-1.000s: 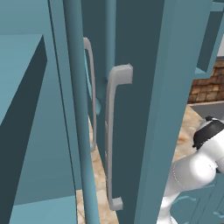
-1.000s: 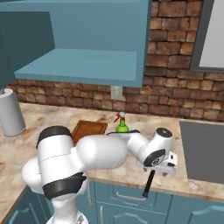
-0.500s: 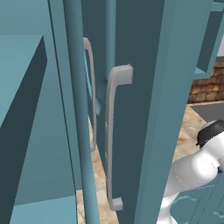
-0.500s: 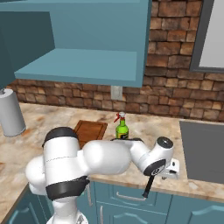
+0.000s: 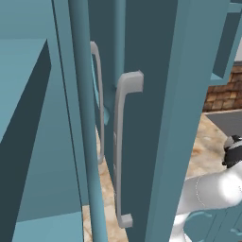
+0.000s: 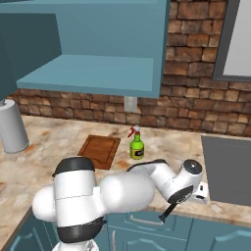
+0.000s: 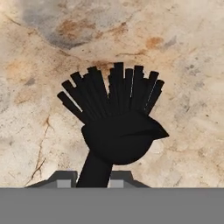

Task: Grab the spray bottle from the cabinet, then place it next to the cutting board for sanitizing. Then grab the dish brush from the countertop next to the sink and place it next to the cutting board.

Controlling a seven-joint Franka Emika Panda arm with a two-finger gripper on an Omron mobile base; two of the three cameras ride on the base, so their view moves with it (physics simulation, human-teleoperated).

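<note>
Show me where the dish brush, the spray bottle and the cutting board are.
Dish brush (image 7: pixel 119 133): hand view, on its black head.
Spray bottle (image 6: pixel 137 147): right base view, on its green body.
Cutting board (image 6: pixel 100 151): right base view, on its brown top face.

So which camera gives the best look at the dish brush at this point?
The hand view: the black dish brush sits mid-picture over the countertop, bristles fanned, handle running down between the fingertips. The right base view shows just its dark handle slanting below the hand at the counter's front edge.
</note>
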